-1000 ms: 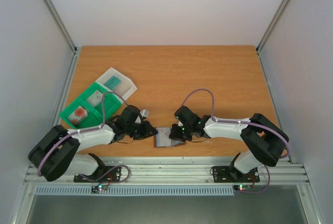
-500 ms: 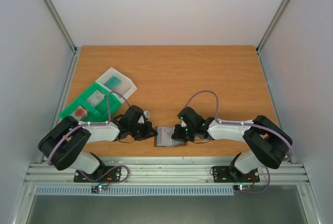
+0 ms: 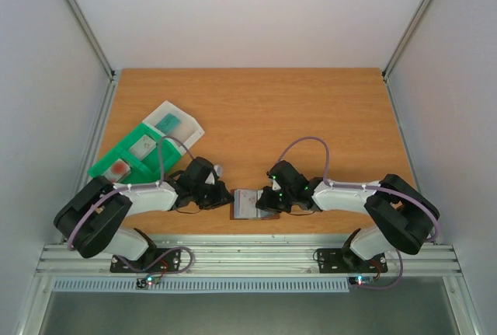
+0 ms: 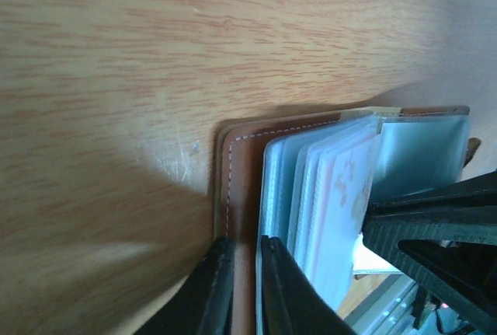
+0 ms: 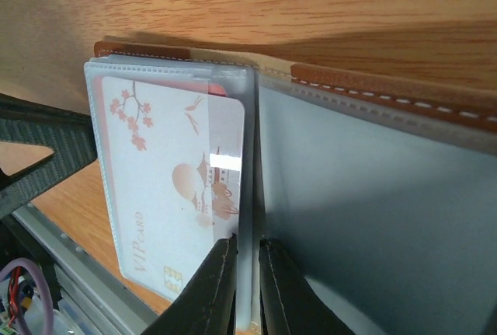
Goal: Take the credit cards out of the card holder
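Note:
The card holder [image 3: 247,204] lies open near the table's front edge, between both grippers. My left gripper [image 4: 246,243] is shut on its brown cover [image 4: 241,164]. My right gripper [image 5: 248,240] is shut on the edge of a clear inner sleeve, beside the grey-blue inner face [image 5: 373,195]. Inside that sleeve sits a pale credit card [image 5: 167,179] with reddish print, and a red edge shows behind it. The same card [image 4: 338,195] appears edge-on among several sleeves in the left wrist view. In the top view the grippers [image 3: 225,197] [image 3: 268,201] flank the card holder.
A green compartmented tray [image 3: 138,165] stands at the left with a red card [image 3: 116,169] in it. A clear box [image 3: 180,127] behind it holds a teal card [image 3: 168,123]. The metal rail [image 3: 248,257] runs just in front of the card holder.
The left arm has shifted slightly and still leaves the tray's red card in sight. The right arm shifted slightly right. The card holder stays in place.

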